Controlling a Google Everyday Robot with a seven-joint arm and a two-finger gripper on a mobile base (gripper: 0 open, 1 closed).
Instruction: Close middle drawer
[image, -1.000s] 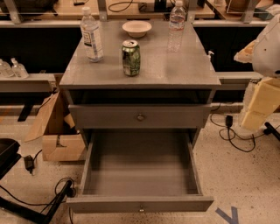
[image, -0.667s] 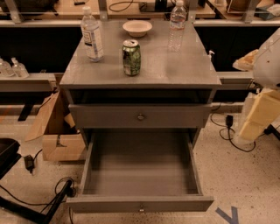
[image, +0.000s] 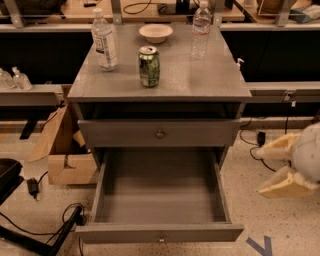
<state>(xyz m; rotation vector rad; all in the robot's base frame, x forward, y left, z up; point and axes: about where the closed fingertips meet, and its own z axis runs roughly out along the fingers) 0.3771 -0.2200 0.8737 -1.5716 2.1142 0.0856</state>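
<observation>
Claw (image: 264, 170): fingers spread wide, holding nothing, high above the floor (image: 285, 227). Middle drawer (image: 200, 233): near, beyond the fingertips, not touching; pulled far out. Can (image: 149, 66), bowl (image: 155, 32): farther, higher, on counter (image: 205, 80).

1. You've got a pale speckled floor (image: 285, 227) under warm indoor light, with a blue tape mark (image: 260, 245) at the lower right.
2. An open cardboard box (image: 67, 167) sits on the floor just beside the left side of the grey cabinet (image: 160, 85).
3. Black cables (image: 30, 233) snake across your lower left, and a black plug block (image: 260, 138) lies on the floor to the right.
4. Behind, a wooden-topped bench (image: 65, 11) runs the full width, dark underneath. A grey ledge (image: 35, 93) on the left carries two clear pump bottles (image: 11, 79).
5. Your gripper (image: 274, 167) hangs at the right edge, above the floor, with its cream fingers (image: 280, 148) spread apart.
</observation>
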